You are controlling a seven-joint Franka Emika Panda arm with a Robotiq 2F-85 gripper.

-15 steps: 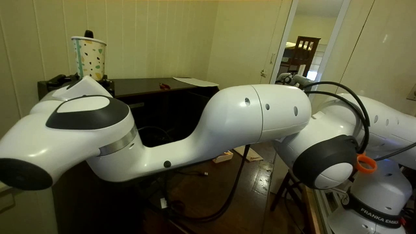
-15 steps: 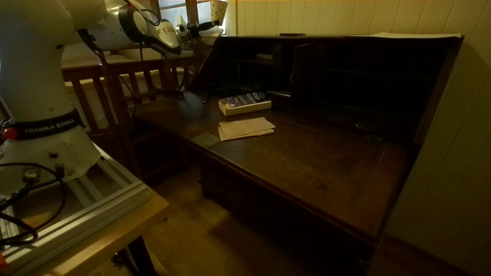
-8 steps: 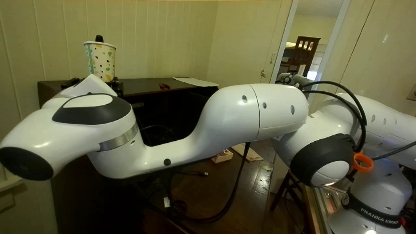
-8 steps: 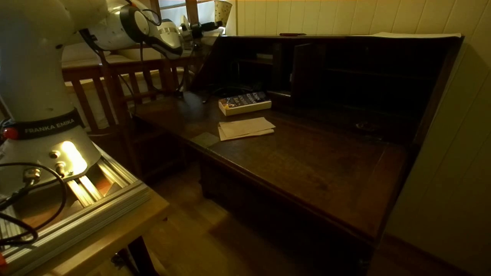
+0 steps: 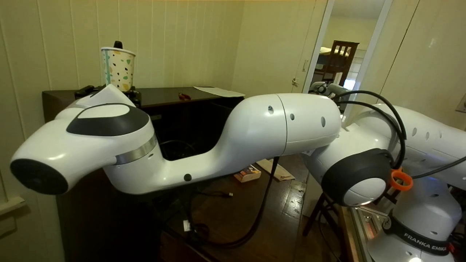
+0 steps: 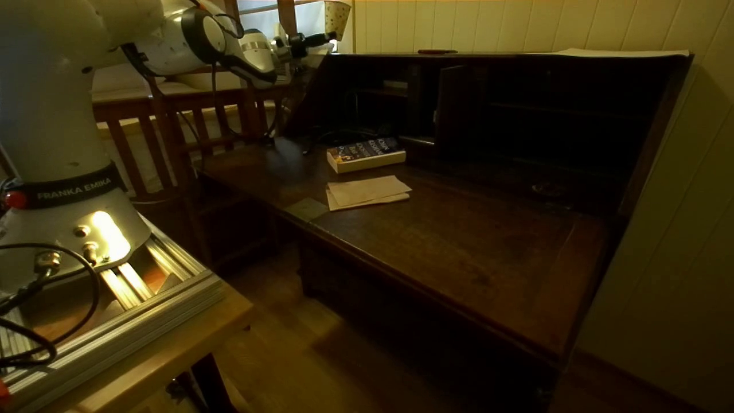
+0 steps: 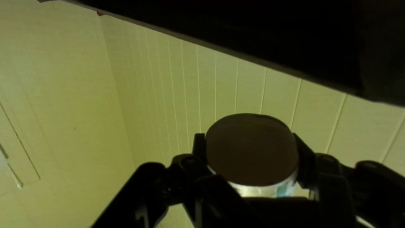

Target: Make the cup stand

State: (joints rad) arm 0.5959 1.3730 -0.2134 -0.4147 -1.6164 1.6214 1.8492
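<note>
Robot arm [image 5: 218, 163]: stretched across the foreground of an exterior view.
Gripper [image 7: 248, 148]: carried at the arm's end; its fingers [image 7: 199, 147] are clamped on the cup [image 5: 118, 71] from both sides.
Cup: held rim up, nearly upright, clear of the desk [image 5: 160, 95] and near one end of its top. The spotted side is shown in both exterior views, the base in the wrist view. A dark tip [image 5: 118, 44] is seen above the rim.
Book [image 5: 247, 174]: laid on the desk's lower surface, near folded sheets [image 5: 284, 174].
Red object [image 5: 184, 96]: placed on the desk's top, too small to be identified.
Paper [image 5: 220, 91]: laid on the same top, farther along.
Wall [image 5: 182, 43]: pale and panelled, seen behind the desk.
</note>
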